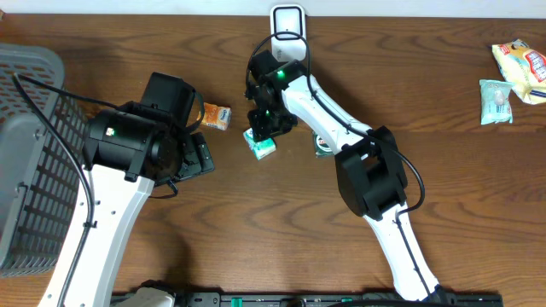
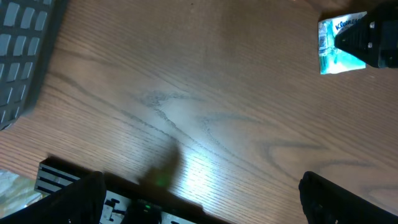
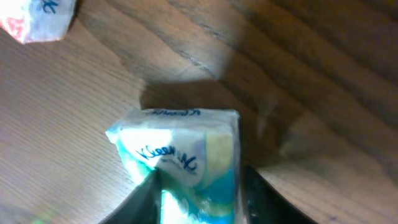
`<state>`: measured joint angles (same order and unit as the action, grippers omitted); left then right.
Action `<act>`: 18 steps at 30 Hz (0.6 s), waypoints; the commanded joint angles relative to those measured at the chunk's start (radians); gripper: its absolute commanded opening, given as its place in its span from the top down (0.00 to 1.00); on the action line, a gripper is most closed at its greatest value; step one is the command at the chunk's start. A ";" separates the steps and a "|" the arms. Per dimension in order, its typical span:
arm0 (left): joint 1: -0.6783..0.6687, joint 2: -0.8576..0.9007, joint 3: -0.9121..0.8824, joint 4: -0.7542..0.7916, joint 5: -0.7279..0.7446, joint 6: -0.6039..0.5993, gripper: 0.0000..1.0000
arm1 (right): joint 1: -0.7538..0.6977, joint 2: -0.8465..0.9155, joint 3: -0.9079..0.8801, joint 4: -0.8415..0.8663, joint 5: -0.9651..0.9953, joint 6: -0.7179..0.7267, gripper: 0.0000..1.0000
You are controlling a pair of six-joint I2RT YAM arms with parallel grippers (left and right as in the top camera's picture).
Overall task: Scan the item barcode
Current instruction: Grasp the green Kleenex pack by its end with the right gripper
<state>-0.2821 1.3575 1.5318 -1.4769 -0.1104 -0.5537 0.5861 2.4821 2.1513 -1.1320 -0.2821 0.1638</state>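
The item is a small blue-and-white Kleenex tissue pack (image 1: 262, 147) on the wooden table, just below the middle of the far edge. My right gripper (image 1: 265, 130) comes down on it from above. In the right wrist view the pack (image 3: 180, 149) fills the gap, with both dark fingers of my right gripper (image 3: 200, 202) against its sides. The left wrist view shows the pack (image 2: 336, 46) at top right with a striped code on its left end. A white scanner stand (image 1: 287, 27) sits at the far edge. My left gripper (image 2: 205, 205) hangs wide open over bare wood.
A grey basket (image 1: 30, 162) fills the left side. A small orange box (image 1: 216, 116) lies beside the left arm. Snack packets (image 1: 520, 61) and a pale green pouch (image 1: 496, 101) lie at the far right. A small object (image 1: 324, 147) sits under the right arm.
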 commanded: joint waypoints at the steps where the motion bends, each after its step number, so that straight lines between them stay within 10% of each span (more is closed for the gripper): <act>1: 0.004 -0.005 0.005 -0.003 -0.003 -0.009 0.02 | 0.000 0.011 -0.008 -0.014 0.002 -0.009 0.82; 4: 0.004 -0.005 0.005 -0.003 -0.003 -0.009 0.03 | -0.011 0.011 -0.008 -0.025 -0.002 -0.009 0.99; 18: 0.004 -0.005 0.005 -0.003 -0.003 -0.009 0.02 | -0.203 -0.103 -0.007 -0.104 -0.336 -0.124 0.99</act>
<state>-0.2821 1.3575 1.5318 -1.4769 -0.1104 -0.5537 0.4381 2.4657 2.1479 -1.2324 -0.4938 0.0864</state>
